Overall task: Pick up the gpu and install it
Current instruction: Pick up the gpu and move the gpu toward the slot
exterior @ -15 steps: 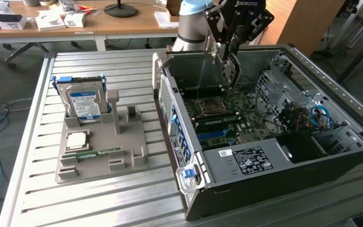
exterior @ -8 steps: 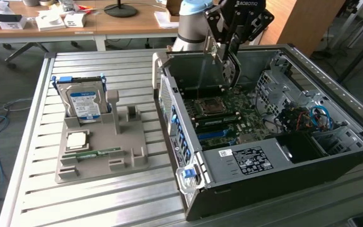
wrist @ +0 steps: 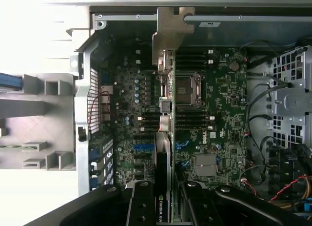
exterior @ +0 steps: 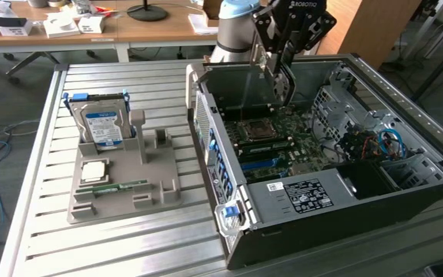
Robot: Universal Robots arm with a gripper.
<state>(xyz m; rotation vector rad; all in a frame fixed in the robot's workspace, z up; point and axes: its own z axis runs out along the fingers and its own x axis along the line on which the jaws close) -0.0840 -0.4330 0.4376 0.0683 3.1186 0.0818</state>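
Finds fingers [wrist: 142,206] part-closed on the gpu [wrist: 163,177], gripping it edge-on above the motherboard [wrist: 219,99] inside the open case [exterior: 306,231]. Reads an NVIDIA label between them in wrist view. Notes, in exterior view, a hard drive [exterior: 102,124] upright in a holder [exterior: 121,184] on the surface [exterior: 129,248] beside the case.

Exterior view: high, oblique, set back from computer case [exterior: 322,236].
Wrist view: close above case, facing down.
Shared: case motherboard [wrist: 224,104].

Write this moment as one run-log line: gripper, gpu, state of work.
gripper: shut on gpu | gpu: held on edge above motherboard, inside open case | install: not yet seated
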